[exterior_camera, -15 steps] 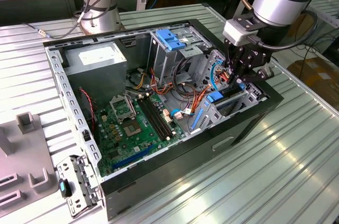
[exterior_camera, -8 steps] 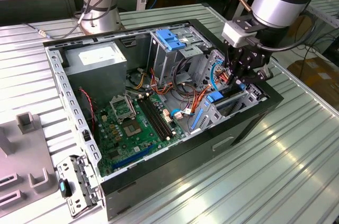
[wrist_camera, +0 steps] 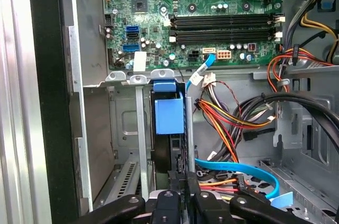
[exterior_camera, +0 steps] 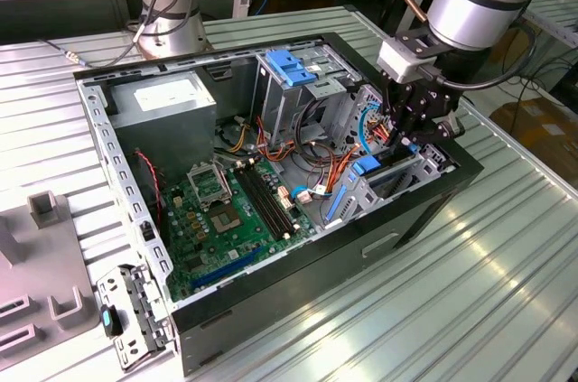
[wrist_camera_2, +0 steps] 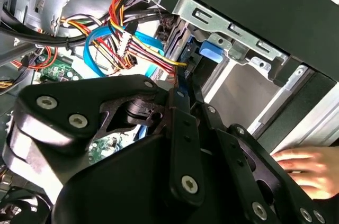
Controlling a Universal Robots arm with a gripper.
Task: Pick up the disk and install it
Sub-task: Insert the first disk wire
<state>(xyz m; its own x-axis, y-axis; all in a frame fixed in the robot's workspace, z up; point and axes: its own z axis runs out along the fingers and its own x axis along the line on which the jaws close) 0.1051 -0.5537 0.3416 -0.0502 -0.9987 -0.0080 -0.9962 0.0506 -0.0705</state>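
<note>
The disk (wrist_camera: 168,114) stands on edge in the drive bay at the case's front corner, its blue carrier over a dark body, between two metal uprights. The exterior view has its blue tab (exterior_camera: 366,165) low in the bay at the right. My gripper (exterior_camera: 404,143) hangs over that bay. In both wrist views its black fingers are closed together, with the tips (wrist_camera: 184,176) right at the disk's near edge. The second wrist view puts the gripper's tips (wrist_camera_2: 185,75) just beside the disk's blue tab (wrist_camera_2: 210,52). Whether the fingers pinch any part of the disk is unclear.
The open computer case (exterior_camera: 135,174) lies on a ribbed metal table, motherboard (exterior_camera: 230,210) exposed. Bundled red, yellow and orange wires (wrist_camera: 228,121) and a light-blue flat cable (wrist_camera: 238,168) crowd the space beside the bay. A hand (wrist_camera_2: 307,166) rests outside the case wall.
</note>
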